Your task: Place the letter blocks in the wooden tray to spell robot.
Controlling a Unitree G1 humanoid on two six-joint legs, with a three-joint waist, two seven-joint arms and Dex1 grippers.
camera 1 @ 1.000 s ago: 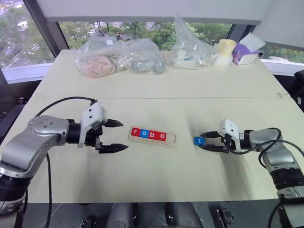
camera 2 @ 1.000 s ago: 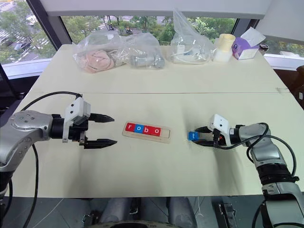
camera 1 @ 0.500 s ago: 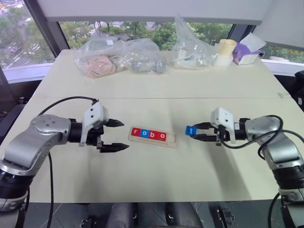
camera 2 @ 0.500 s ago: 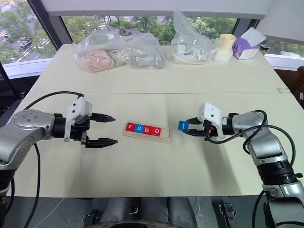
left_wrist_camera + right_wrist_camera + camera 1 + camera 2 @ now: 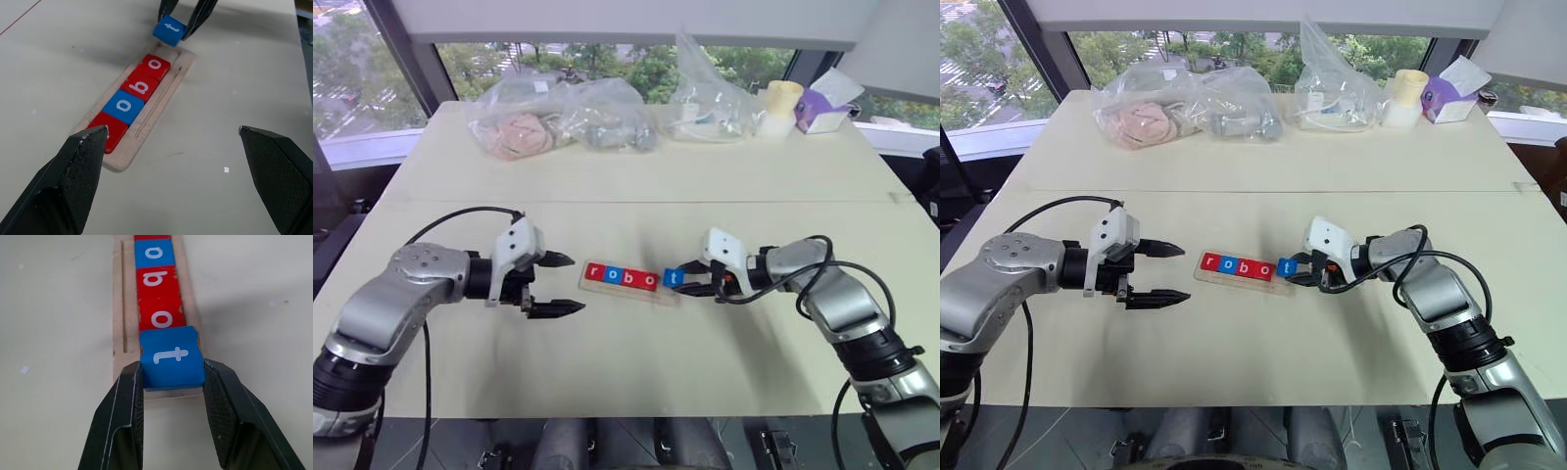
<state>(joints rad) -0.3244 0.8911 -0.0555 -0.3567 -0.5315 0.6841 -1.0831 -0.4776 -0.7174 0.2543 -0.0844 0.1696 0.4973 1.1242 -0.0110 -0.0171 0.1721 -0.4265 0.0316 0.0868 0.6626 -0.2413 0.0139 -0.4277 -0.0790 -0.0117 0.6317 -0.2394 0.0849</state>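
Observation:
The wooden tray (image 5: 625, 291) lies mid-table with letter blocks r, o, b, o in a row: red r (image 5: 594, 273), blue o (image 5: 612, 276), red b (image 5: 628, 279), red o (image 5: 648, 282). My right gripper (image 5: 683, 280) is shut on the blue t block (image 5: 171, 357), holding it just over the tray's right end, beside the last red o (image 5: 161, 318). Left of the tray, my left gripper (image 5: 558, 284) stands open and holds nothing. Its wrist view looks along the tray (image 5: 161, 100) to the t block (image 5: 169, 30).
Clear plastic bags (image 5: 558, 117) of items lie along the table's far edge. A cream cup (image 5: 776, 107) and a purple-and-white box (image 5: 823, 106) stand at the far right. A seam (image 5: 636, 203) crosses the tabletop beyond the tray.
My right gripper has carried the t block leftward, from the table right of the tray to the tray's right end. The left gripper has stayed open in about the same place.

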